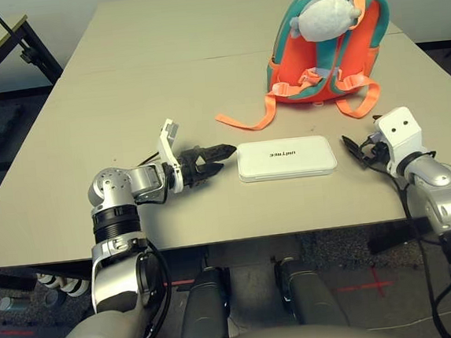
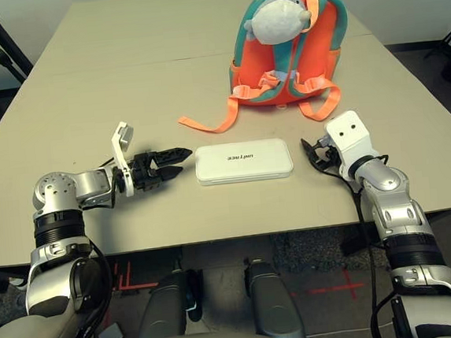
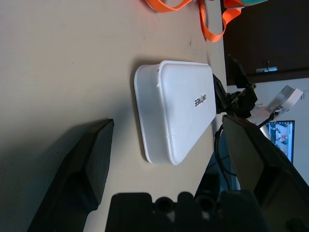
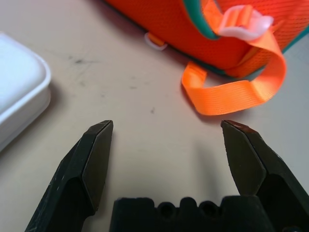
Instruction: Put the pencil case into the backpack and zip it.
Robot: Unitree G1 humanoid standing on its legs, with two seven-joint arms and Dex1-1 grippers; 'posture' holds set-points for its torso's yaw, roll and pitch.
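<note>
The left gripper's fingers (image 3: pixel 99 159) stand wide apart with nothing between them, just off the left end of the pencil case. Across from it, the right gripper's fingers (image 4: pixel 99 159) are spread just as wide, and they too have hold of nothing; that gripper waits near the case's other end, toward the desk's right edge.

Between the two lies the white pencil case (image 1: pixel 286 159), flat on the desk (image 1: pixel 163 87), lettering up, its long side running roughly along the near edge and only a little way in from it.

Farther out, toward the far right corner of the desk, the orange and teal backpack (image 2: pixel 288 53) sits with its straps (image 2: pixel 214 125) facing the robot and trailing on the desktop, a plush animal (image 2: pixel 278 19) hanging by its top. There seems to be a gap along the top, but from where I stand I can't tell how far the zip is open.

So to my eye the job is barely begun: the case is outside the bag and ungripped. Everything that counts is left, I'd say: grasp the case, carry it over, get it down inside, then draw the zip closed.
</note>
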